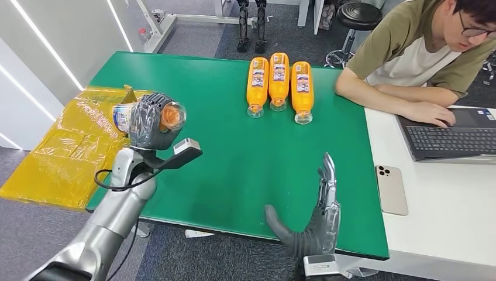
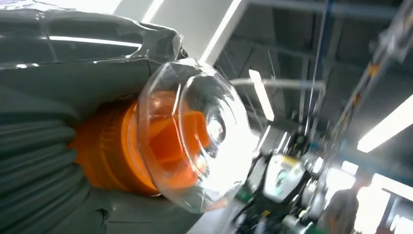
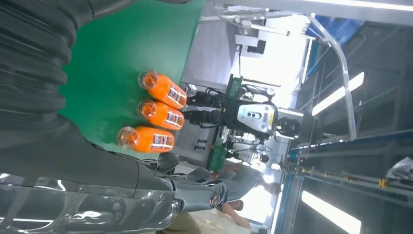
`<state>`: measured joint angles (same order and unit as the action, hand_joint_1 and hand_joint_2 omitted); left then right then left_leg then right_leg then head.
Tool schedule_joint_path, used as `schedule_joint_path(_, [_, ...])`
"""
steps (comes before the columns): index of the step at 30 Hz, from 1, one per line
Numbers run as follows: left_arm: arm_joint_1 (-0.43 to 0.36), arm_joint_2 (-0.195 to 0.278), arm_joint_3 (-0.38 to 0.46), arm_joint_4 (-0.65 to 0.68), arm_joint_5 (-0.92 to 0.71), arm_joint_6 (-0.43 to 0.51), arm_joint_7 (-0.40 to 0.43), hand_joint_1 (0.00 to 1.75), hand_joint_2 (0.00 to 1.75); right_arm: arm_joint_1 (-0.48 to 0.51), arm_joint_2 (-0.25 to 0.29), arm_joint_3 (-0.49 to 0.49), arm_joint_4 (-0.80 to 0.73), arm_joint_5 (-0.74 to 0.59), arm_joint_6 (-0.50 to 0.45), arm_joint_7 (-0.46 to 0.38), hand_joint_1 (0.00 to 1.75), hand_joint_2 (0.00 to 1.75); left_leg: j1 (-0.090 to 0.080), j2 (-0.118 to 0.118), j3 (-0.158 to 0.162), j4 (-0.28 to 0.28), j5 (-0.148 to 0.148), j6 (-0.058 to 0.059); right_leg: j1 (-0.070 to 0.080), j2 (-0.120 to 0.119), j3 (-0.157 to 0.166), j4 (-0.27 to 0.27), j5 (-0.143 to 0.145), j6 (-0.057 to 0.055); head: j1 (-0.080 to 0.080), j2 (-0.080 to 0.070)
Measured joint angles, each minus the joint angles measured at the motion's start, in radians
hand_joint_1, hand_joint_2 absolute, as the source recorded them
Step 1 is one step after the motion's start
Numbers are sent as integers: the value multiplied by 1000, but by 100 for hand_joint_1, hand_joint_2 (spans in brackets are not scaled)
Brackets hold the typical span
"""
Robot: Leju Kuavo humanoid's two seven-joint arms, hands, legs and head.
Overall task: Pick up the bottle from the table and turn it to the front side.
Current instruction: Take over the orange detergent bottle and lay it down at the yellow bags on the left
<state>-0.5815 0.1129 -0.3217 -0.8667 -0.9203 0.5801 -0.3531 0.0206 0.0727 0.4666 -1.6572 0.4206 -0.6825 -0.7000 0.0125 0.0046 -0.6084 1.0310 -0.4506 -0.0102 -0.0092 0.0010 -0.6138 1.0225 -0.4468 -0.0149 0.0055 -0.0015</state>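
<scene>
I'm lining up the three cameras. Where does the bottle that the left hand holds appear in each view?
Head view: bottle in the left hand, raised at the table's left end.
Left wrist view: centre, clear cap toward the camera.
Right wrist view: not in it.
Shared landmark: the robot opposite, across all three; head and right wrist share the green table.

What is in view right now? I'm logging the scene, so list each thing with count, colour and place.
Held bottle: 1, orange, in left hand, above table's left edge.
Lying bottles: 3, orange, side by side at table's far middle.
Table: 1, green, centre.
Plastic sheet: 1, yellow, left of table.
Desk: 1, white, right of table.
Phone: 1, pale, on desk.
Laptop: 1, dark, on desk.
Stool: 1, black, far right.
Person: 1, olive-and-white shirt, at laptop.
Left hand: grey, gripping bottle.
Right hand: dark, open, over table's near edge.
</scene>
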Motion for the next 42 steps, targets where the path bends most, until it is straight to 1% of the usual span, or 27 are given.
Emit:
schedule_joint_path(3, [-69, 41, -9, 139, -83, -5, 21, 175, 175, 15, 2, -12, -24, 4, 0, 0, 0, 175, 0, 0, 0, 0, 0, 0, 0, 1, 0, 0, 0, 0, 0, 0])
schedule_joint_path(6, [-113, 80, -49, 256, -218, -11, 62, 175, 175, 23, 4, -19, -37, 13, 0, 0, 0, 175, 0, 1, -1, 0, 0, 0, 0, 1, -1, 0, 0, 0, 0, 0])
schedule_joint_path(9, [-131, 110, -94, 343, -288, -42, 81, 175, 175, 25, 4, -20, -42, 15, 0, 0, 0, 175, 0, 2, -1, 0, -1, -1, 0, 2, -1, 0, 0, 0, 0, 0])
schedule_joint_path(14, [-136, 138, -137, 433, -316, -98, 86, 175, 175, 26, 4, -20, -47, 18, 0, 0, 0, 175, 0, 2, -1, 0, -1, -1, 0, 2, -2, 0, 0, 0, 0, 0])
schedule_joint_path(18, [-135, 145, -151, 480, -314, -136, 71, 175, 175, 29, 4, -20, -52, 32, 0, 0, 0, 175, 0, 2, -1, 0, -1, -1, 0, 2, -2, 0, 0, 0, 0, 0])
schedule_joint_path(27, [-123, 146, -154, 513, -312, -149, 80, 175, 175, 33, 7, -20, -57, 56, 0, 0, 0, 175, 0, 1, -1, 0, -1, -1, 0, 2, -2, 0, 0, 0, 1, 0])
schedule_joint_path(31, [-98, 129, -154, 542, -319, -156, 123, 175, 175, 34, 8, -20, -59, 67, 0, 0, 0, 175, 0, 1, -1, 0, -1, -1, 0, 2, -2, 0, 0, 0, 1, 0])
schedule_joint_path(35, [-91, 123, -154, 548, -319, -148, 113, 175, 175, 34, 8, -20, -59, 63, 0, 0, 0, 175, 0, 1, -1, 0, -1, -1, 0, 2, -2, 0, 0, 0, 1, 0])
schedule_joint_path(37, [-88, 119, -154, 551, -319, -148, 111, 154, 175, 34, 8, -20, -58, 62, 0, 0, 0, 175, 0, 1, -1, 0, -1, -1, 0, 2, -2, 0, 0, 0, 1, 0])
schedule_joint_path(39, [-87, 114, -154, 554, -319, -154, 111, 66, 175, 35, 8, -20, -58, 63, 0, 0, 0, 175, 0, 1, -1, 0, -1, -1, 0, 2, -2, 0, 0, 0, 1, 0])
schedule_joint_path(41, [-87, 108, -154, 558, -319, -165, 114, 0, 175, 37, 8, -20, -58, 66, 0, 0, 0, 175, 0, 1, -1, 0, -1, -1, 0, 2, -2, 0, 0, 0, 1, 0])
schedule_joint_path(42, [-87, 106, -154, 559, -318, -172, 115, 0, 175, 38, 8, -20, -59, 68, 0, 0, 0, 175, 0, 1, -1, 0, -1, -1, 0, 2, -2, 0, 0, 0, 0, 0])
